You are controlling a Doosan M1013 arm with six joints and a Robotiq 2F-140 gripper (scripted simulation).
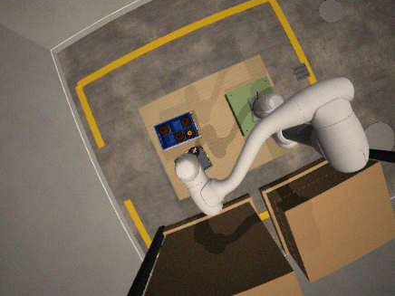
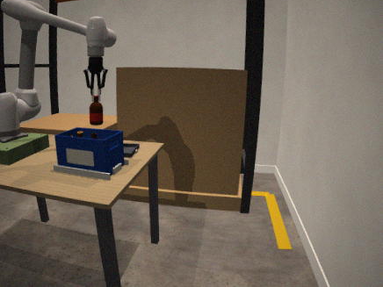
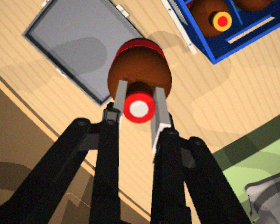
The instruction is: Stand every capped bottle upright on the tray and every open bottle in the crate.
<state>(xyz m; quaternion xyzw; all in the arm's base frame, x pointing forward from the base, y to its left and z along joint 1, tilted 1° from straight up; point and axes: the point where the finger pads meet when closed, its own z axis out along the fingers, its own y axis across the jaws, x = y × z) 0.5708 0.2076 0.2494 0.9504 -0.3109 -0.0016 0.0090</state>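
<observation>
My gripper [image 3: 138,96] is shut on the neck of a brown bottle with a red cap [image 3: 139,78] and holds it upright in the air, near the edge of the grey tray [image 3: 81,35]. The held bottle shows in the side view [image 2: 96,111] hanging well above the table, beyond the blue crate [image 2: 89,149]. The tray [image 2: 130,148] lies flat beside the crate. The crate [image 1: 176,129] holds four brown bottles; one of them [image 3: 215,17] shows a red and yellow top. From above, the arm's wrist hides most of the tray [image 1: 201,157].
A green base plate [image 1: 250,104] carries the arm's foot on the table's far side. Large cardboard boxes [image 2: 181,133] stand behind the table. Black rack posts [image 2: 254,94] rise beside them.
</observation>
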